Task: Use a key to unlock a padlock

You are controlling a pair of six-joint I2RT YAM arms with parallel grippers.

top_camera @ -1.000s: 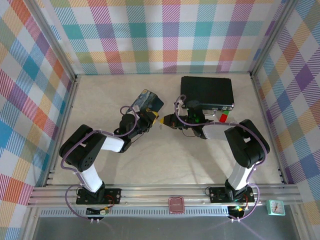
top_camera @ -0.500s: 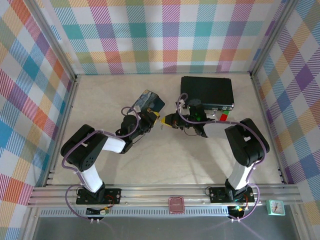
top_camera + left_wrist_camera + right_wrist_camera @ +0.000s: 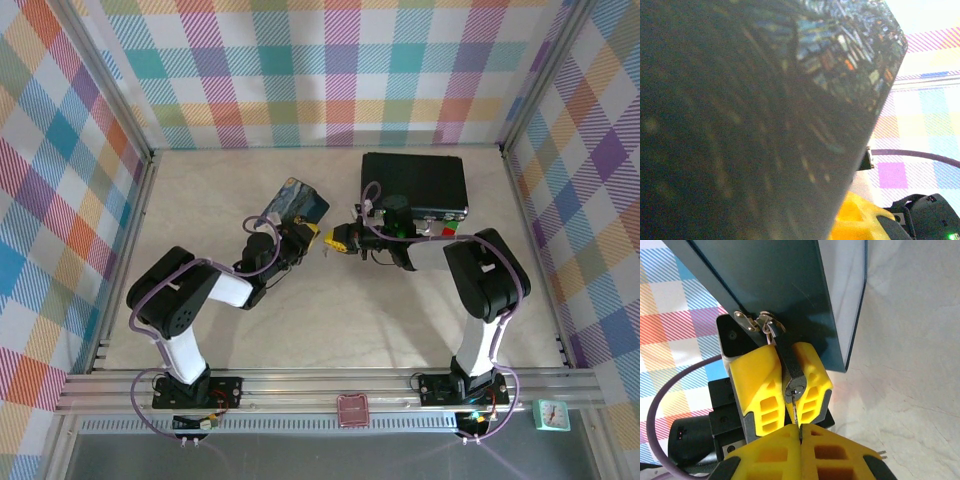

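The padlock (image 3: 792,374), a tiny dark-grey block, is clamped between the yellow fingers (image 3: 759,385) of my left gripper (image 3: 791,390), keyhole facing the right wrist camera. A thin key (image 3: 797,412) runs from that keyhole down into my right gripper (image 3: 800,429), whose jaws are pressed shut on it. A ring of small metal bits (image 3: 767,322) hangs at the lock's far end. From above, the left gripper (image 3: 308,234) and right gripper (image 3: 334,240) meet tip to tip mid-table, with the padlock (image 3: 321,238) between them.
The blue-and-yellow painted tin (image 3: 298,202) lies just behind the left gripper; it looms as a dark panel (image 3: 740,110) in the left wrist view and stands close behind the lock (image 3: 785,285). A flat black case (image 3: 413,183) lies behind the right arm, a small red-and-green item (image 3: 447,232) beside it.
The two joined grippers have stayed in about the same place, but the right one has turned and the right forearm has swung a little. Both grips look unchanged.
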